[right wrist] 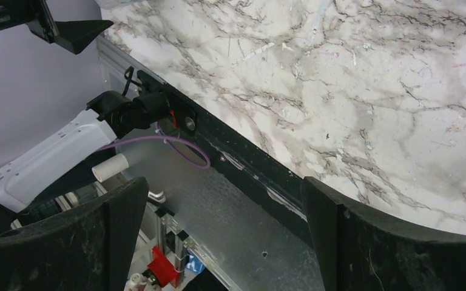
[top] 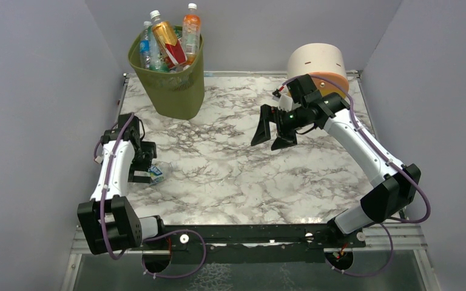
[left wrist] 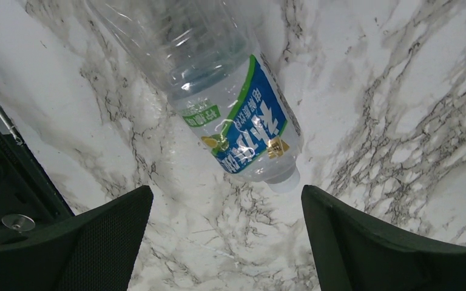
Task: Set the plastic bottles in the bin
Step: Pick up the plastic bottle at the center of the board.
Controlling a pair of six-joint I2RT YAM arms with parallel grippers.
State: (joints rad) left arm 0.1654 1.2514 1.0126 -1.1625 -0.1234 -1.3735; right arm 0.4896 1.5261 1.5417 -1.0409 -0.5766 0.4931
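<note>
The olive-green mesh bin (top: 171, 90) stands at the back left and holds several plastic bottles (top: 168, 42) sticking out of its top. One clear bottle with a blue and green label (left wrist: 243, 121) lies on the marble table; in the top view its label and clear body show beside the left arm. My left gripper (left wrist: 226, 209) is open above the table, the bottle's white cap (left wrist: 284, 180) lying just beyond its fingertips, not between them. My right gripper (top: 273, 132) is open and empty, held above the table's middle right; it also shows in the right wrist view (right wrist: 224, 200).
A cream cylinder (top: 317, 66) with an orange face stands at the back right, behind the right arm. Grey walls enclose the table on three sides. The black front rail (top: 249, 233) runs along the near edge.
</note>
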